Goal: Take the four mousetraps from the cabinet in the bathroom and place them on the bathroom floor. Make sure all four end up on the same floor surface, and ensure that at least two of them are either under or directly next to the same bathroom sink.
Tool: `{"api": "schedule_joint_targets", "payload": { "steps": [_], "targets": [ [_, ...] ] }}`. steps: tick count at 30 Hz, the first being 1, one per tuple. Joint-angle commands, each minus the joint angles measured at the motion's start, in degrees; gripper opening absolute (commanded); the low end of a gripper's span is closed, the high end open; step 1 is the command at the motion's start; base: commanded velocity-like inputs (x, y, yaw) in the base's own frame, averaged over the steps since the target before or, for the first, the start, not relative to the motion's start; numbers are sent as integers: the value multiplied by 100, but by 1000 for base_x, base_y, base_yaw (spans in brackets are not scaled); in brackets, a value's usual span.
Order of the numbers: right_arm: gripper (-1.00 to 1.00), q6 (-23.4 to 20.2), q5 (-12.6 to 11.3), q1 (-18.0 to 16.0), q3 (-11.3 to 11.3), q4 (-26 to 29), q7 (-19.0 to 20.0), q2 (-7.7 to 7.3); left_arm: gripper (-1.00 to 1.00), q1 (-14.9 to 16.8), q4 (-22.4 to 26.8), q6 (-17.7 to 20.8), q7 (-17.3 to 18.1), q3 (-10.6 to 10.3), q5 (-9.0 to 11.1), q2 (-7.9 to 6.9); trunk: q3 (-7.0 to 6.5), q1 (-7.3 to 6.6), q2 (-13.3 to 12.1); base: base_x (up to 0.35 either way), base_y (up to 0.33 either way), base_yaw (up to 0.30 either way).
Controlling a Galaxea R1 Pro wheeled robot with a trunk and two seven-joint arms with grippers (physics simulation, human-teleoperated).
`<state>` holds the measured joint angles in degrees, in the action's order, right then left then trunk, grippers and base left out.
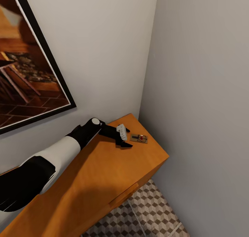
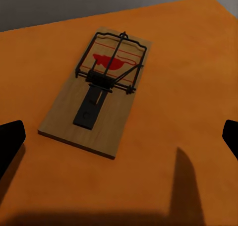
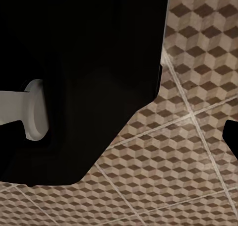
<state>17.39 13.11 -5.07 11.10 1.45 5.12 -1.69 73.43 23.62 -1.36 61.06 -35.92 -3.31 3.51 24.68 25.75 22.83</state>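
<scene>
Reaching across the top of the cabinet, the left gripper stands with its fingers spread wide and nothing between them; the left wrist view shows both tips at the picture's edges with bare orange wood in the gap. One mousetrap lies flat on that top just beyond the fingertips, near the cabinet's far corner by the grey wall, its wire bar and red mark facing up. It is close to the fingers but not yet touched. The step in hand appears to be the approach to a pickup. The next move probably calls for advancing until the fingers straddle the thin board, then closing on its edges. Below the cabinet, the bathroom floor shows its cube-patterned tiles. The right wrist view looks down on those tiles past a dark robot part; whether that gripper is open cannot be told.
</scene>
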Motion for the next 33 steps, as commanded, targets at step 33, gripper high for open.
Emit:
{"api": "schedule_joint_targets", "payload": {
  "steps": [33],
  "targets": [
    [100, 19, 39, -3, 50, -4, 22, 1, 100, 4, -49, -14, 10, 18, -38, -44, 68, 3, 9, 8, 2, 0]
  ]
}}
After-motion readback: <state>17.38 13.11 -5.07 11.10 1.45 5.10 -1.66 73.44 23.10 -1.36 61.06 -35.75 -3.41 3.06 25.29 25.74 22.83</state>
